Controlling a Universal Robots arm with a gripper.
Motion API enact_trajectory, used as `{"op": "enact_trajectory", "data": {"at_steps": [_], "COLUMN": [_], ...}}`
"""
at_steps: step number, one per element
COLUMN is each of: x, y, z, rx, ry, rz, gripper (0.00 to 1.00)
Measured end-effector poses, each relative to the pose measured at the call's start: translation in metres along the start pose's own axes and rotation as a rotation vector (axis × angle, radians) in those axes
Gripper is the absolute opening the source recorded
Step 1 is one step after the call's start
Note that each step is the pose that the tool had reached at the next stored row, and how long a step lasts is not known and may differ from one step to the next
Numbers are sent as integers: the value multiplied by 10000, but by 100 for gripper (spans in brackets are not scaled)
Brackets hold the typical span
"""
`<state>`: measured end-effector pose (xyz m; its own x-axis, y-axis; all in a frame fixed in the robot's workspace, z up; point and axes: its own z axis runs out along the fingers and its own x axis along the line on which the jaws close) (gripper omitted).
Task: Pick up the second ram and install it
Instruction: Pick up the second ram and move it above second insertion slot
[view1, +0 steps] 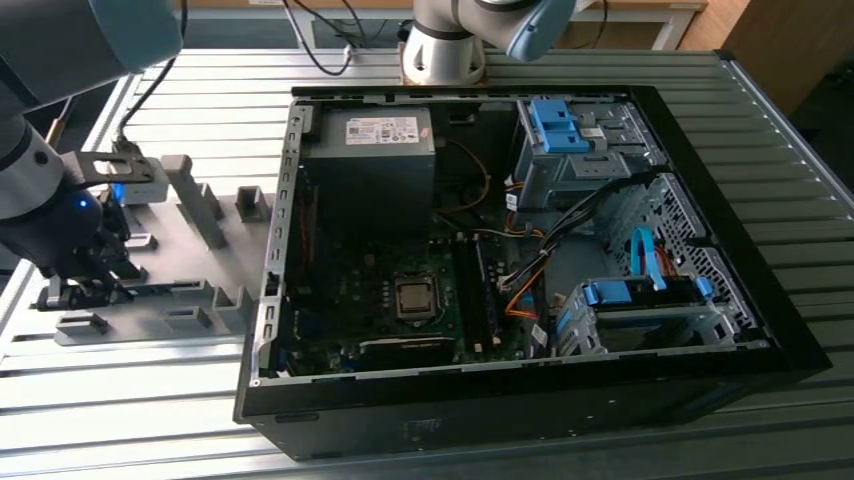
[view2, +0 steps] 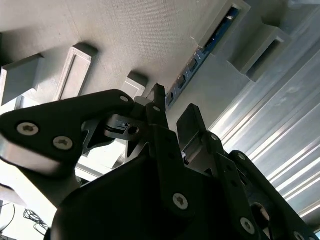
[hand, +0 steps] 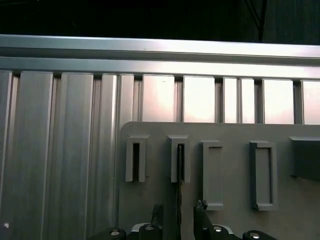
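The pincer (hand: 178, 214) hangs low over a grey fixture plate (hand: 235, 220) on the ribbed metal table (hand: 65, 150), its fingers apart. The second ram (hand: 179, 167) stands on edge in the fixture's slots, its thin top edge running between the two fingertips.

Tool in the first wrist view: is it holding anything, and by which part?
Nothing is held. The tool is open, its fingers either side of the second ram, which stands on edge in the grey fixture, with gaps on both sides.
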<state>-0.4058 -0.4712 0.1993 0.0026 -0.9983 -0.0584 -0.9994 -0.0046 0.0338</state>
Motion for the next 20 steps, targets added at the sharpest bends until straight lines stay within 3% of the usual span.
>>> {"op": "enact_trajectory", "data": {"at_steps": [7,8,20], "x": [-2,-8,-38], "y": [-2,-1,3], "z": [49,49,93], "rx": [1,0,4], "ry": [-1,0,0], "rz": [0,2,0], "gripper": [36,29,29]}}
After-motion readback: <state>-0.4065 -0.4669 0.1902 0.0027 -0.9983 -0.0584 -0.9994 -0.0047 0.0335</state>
